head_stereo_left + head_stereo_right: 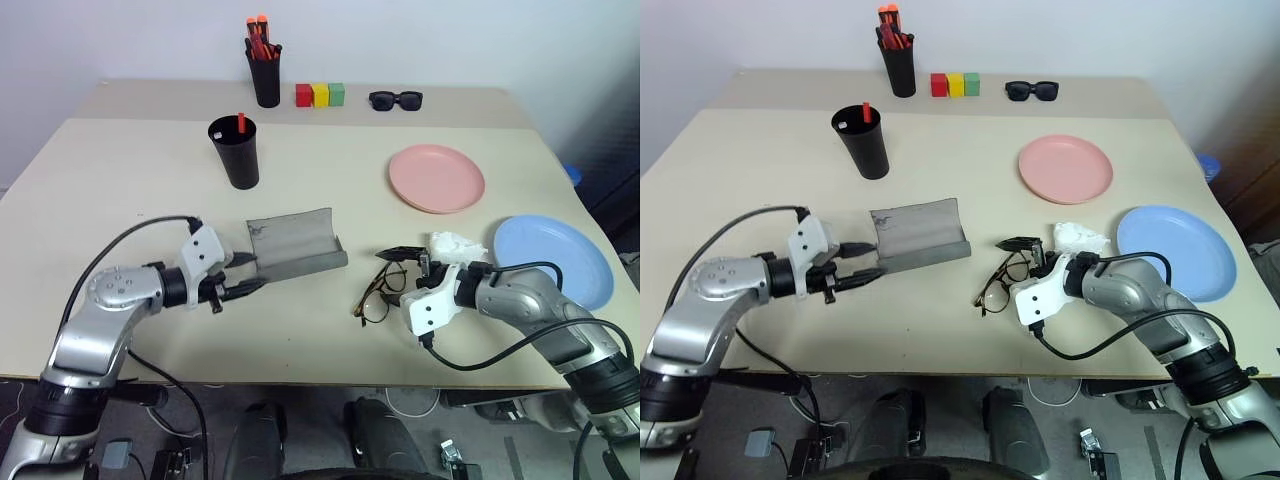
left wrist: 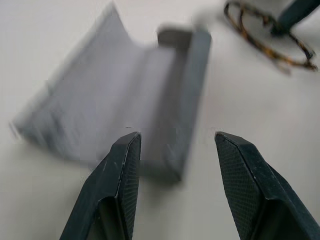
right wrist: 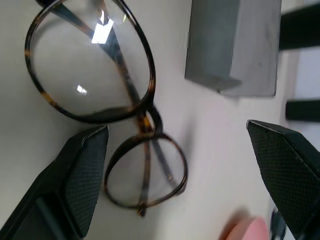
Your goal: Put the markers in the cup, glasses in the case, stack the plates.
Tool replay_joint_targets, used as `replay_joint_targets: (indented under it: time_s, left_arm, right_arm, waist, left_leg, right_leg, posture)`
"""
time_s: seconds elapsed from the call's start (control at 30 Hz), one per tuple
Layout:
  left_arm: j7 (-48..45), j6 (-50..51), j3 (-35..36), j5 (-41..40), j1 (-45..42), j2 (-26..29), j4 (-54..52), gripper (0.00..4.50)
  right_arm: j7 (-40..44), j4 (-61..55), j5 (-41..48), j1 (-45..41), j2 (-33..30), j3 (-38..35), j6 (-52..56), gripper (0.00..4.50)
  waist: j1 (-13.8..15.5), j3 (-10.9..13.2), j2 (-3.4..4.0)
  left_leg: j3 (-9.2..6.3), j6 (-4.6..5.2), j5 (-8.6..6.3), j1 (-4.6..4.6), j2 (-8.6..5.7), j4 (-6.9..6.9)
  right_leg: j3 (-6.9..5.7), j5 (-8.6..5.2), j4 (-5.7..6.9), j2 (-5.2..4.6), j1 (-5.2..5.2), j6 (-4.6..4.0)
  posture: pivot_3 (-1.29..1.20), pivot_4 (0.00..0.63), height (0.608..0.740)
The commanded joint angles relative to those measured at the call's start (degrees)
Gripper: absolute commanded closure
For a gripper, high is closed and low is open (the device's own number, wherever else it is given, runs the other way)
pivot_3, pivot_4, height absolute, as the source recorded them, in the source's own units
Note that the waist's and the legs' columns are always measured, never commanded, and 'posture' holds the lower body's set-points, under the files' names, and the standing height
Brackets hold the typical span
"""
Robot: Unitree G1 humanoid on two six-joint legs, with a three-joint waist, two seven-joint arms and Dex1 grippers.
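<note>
No readable text, label, brand, number or sign anywhere. Nothing legible on the open grey case, the black cup, the pink plate or the blue plate. Nothing legible on the coloured blocks at the far edge either.

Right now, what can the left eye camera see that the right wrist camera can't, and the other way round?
Left eye view: the black cup with a red-capped marker in it, the pen holder, colored blocks, sunglasses and blue plate.

Right wrist view: the glasses' mottled brown frame and glinting lenses up close, between the right gripper's open fingers.

Shared: the glasses, the open grey case and the pink plate.
</note>
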Motion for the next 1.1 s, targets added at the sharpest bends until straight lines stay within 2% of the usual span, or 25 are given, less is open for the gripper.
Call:
replay_joint_targets:
  time_s: [0.03, 0.23, 0.4, 0.57, 0.83, 0.93, 1.1]
  left_arm:
    - [2.5, 1.6, 2.3, -1.6, 1.2, 0.4, -4.3, 2.05]
    - [5.6, 4.1, 2.7, -3.5, 4.1, -0.1, -7.5, 2.05]
    - [7.2, 5.2, 2.1, -4.5, 6.2, -0.1, -9.3, 2.05]
    - [7.9, 5.7, 2.0, -5.4, 7.1, 0.1, -9.1, 2.05]
    - [9.5, 5.5, 2.5, -5.6, 9.9, -0.2, -8.9, 2.05]
    - [11.3, 5.2, 3.6, -5.6, 10.6, -1.1, -8.0, 2.05]
    - [12.7, 3.8, 5.1, -4.6, 12.5, -0.9, -6.4, 2.05]
  right_arm:
    - [0.0, 1.5, -0.4, -1.6, 0.0, 0.8, -3.3, 1.29]
    - [0.0, 3.6, -0.8, -2.7, 0.5, 1.6, -5.4, 4.44]
    - [-0.1, 3.8, -0.4, -2.5, 1.1, 1.4, -5.0, 4.44]
    - [1.3, 0.7, 3.9, -1.6, 3.0, -0.4, 1.1, 4.44]
    - [6.7, -13.9, 12.9, -5.2, 11.2, -3.2, 31.7, 4.44]
    - [6.6, -16.5, 11.3, -9.4, 15.1, -1.2, 41.8, 4.44]
    - [3.1, -16.2, 7.6, -18.7, 25.6, 3.8, 56.7, 4.44]
  waist:
    - [0.1, 0.0, 0.0]
    - [-0.2, 0.0, 0.0]
    - [-0.2, 0.0, -0.01]
    - [-0.2, 0.0, -0.01]
    - [-0.2, 0.0, -0.01]
    - [-0.2, 0.0, -0.01]
    - [-0.4, 0.0, 0.0]
  left_leg:
    - [0.0, 0.0, 0.0, 0.0, -0.01, 0.01]
    - [0.01, 0.0, 0.0, 0.04, 0.0, -0.01]
    - [0.03, 0.0, 0.0, 0.07, 0.0, -0.01]
    - [0.04, 0.0, 0.0, 0.11, 0.0, -0.01]
    - [0.04, 0.0, 0.0, 0.14, 0.02, -0.02]
    - [0.04, 0.0, 0.0, 0.14, 0.02, -0.02]
    - [0.06, 0.0, 0.0, 0.13, 0.02, -0.04]
  right_leg:
    - [0.0, 0.0, -0.01, -0.01, 0.03, -0.01]
    - [0.01, 0.0, 0.0, -0.01, 0.03, 0.0]
    - [0.02, 0.0, 0.0, -0.02, 0.05, 0.0]
    - [0.03, 0.0, 0.02, -0.01, 0.07, -0.01]
    - [0.03, 0.0, 0.05, -0.01, 0.08, -0.01]
    - [0.03, 0.0, 0.05, -0.01, 0.07, -0.02]
    - [0.02, 0.01, 0.11, 0.01, -0.01, -0.03]
  posture:
    - [0.0, 0.15, 0.725]
    - [0.0, 0.15, 0.725]
    - [0.0, 0.15, 0.725]
    - [0.0, 0.15, 0.725]
    - [0.0, 0.15, 0.725]
    - [0.0, 0.15, 0.725]
    - [0.0, 0.15, 0.725]
